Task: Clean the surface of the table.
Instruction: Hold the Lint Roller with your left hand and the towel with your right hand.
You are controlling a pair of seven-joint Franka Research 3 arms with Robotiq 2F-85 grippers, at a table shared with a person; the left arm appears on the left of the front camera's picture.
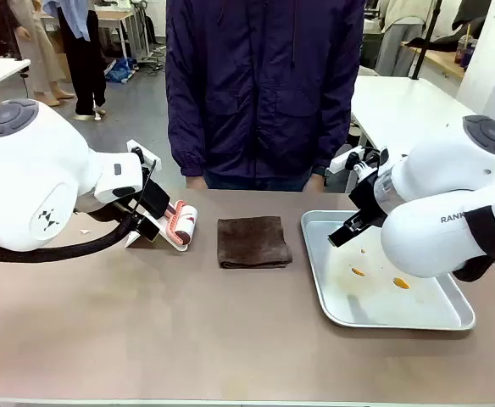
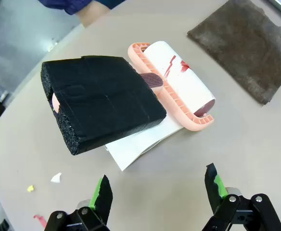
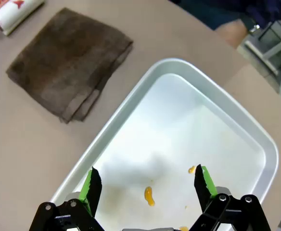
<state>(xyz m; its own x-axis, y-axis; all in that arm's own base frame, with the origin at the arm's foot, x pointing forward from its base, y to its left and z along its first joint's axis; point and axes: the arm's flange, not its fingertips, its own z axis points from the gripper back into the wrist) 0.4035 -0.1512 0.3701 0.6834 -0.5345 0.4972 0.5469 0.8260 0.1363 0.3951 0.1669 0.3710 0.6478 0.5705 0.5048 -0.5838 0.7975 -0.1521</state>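
The brownish-tan table (image 1: 188,331) spreads across the front view. On its left part, small paper scraps (image 2: 56,177) lie to the left of my left gripper (image 2: 157,190), which hangs open and empty above the top. Just beyond its fingertips lies a lint roller (image 2: 179,82) in a pink holder, with a black foam block (image 2: 102,101) on its handle and a white sheet under it. A folded brown cloth (image 1: 253,242) lies at the middle. My right gripper (image 3: 147,185) hovers open over a metal tray (image 3: 131,101) that has orange smears (image 3: 149,195) on its floor.
A person in a dark jacket (image 1: 264,85) stands at the far edge, with a hand (image 2: 90,12) resting near the table's rim. The tray (image 1: 332,309) takes up the right side. White-topped tables (image 1: 400,106) stand behind.
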